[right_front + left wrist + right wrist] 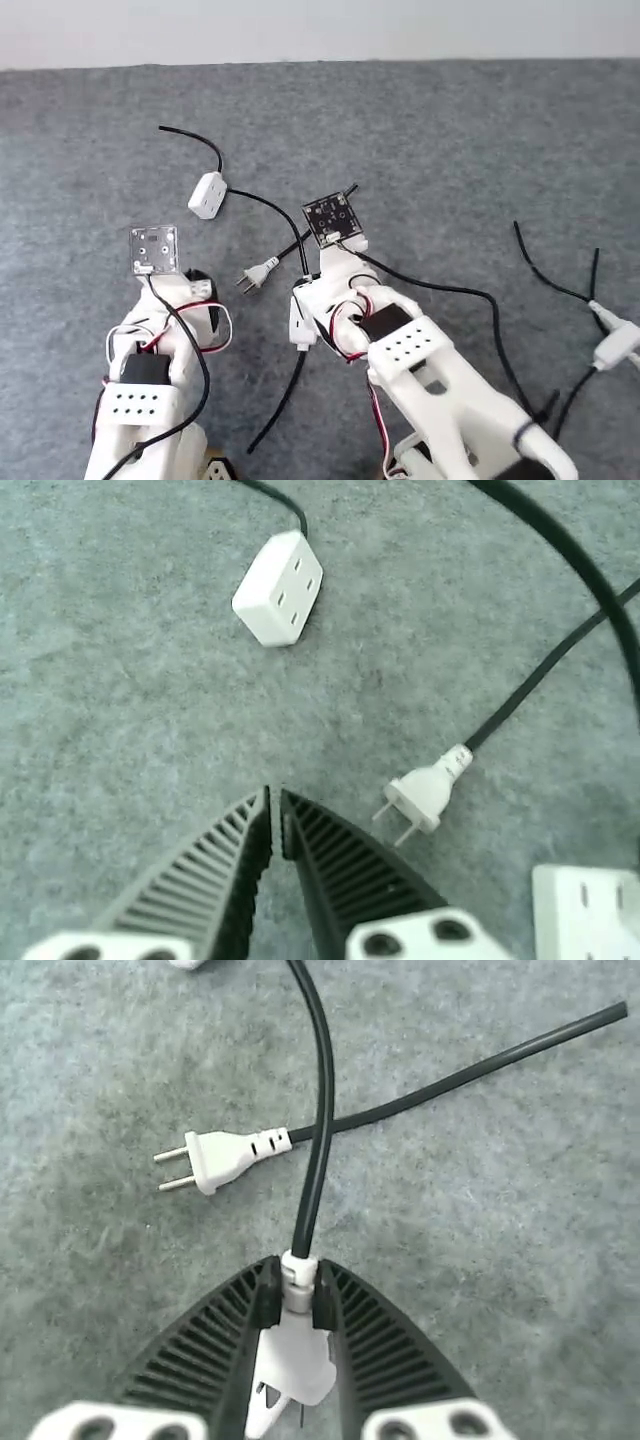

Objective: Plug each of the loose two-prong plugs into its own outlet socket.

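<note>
My right gripper (295, 1265) is shut on a white two-prong plug (290, 1350), its prongs pointing back toward the wrist. The plug's black cable ends loose near a white outlet socket (207, 194) (280, 600) farther out on the mat. A loose white plug (258, 275) (225, 1155) (425, 798) lies flat between the two arms, just ahead of my right gripper (303, 300). My left gripper (275, 805) (203, 283) hovers shut and empty, short of the loose plug. A second white socket block (585, 910) (300, 322) lies beside the right gripper.
The grey mat (450, 140) covers the table. Black cables cross between the arms, one trailing toward the front edge (275, 410). At the right edge a white connector (615, 345) lies with thin black cables (545, 270).
</note>
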Controlling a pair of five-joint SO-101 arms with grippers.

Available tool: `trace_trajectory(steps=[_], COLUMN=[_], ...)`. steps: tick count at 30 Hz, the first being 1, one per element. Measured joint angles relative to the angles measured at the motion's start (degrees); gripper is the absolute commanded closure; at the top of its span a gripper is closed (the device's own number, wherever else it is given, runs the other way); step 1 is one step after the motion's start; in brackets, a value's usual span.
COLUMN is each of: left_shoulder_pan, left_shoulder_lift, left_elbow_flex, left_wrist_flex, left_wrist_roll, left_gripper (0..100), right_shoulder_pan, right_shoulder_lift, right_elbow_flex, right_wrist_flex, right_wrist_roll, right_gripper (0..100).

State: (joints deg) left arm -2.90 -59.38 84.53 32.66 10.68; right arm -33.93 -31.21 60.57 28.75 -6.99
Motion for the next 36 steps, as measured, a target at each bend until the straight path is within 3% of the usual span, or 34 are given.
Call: trace_trajectory(steps=[9, 15, 21, 26, 36], left_shoulder_pan=[3.6, 3.8, 5.5, 8.4, 13.2], left_shoulder_lift=[2.9, 22.6, 39.9, 36.5, 12.5], left_elbow_flex=[-0.9, -11.5, -24.0, -22.0, -7.6], left_wrist_flex=[6.1, 6.5, 15.1, 15.4, 15.5], left_wrist_roll=[0.0, -4.7, -14.9, -18.5, -22.3], left_gripper=[98, 99, 99, 99, 99], right_shoulder_pan=[0.0, -1.4, -7.0, -7.8, -8.5], right_shoulder_lift=[-21.8, -32.9, -36.6, -36.7, -36.8], right_elbow_flex=[-0.9, 1.6, 3.6, 3.9, 5.8], right_wrist_flex=[13.2, 14.2, 15.4, 15.4, 14.9], right_wrist_roll=[4.2, 7.5, 9.8, 10.0, 10.0], right_gripper=[99.1, 99.1, 99.1, 99.1, 99.1])
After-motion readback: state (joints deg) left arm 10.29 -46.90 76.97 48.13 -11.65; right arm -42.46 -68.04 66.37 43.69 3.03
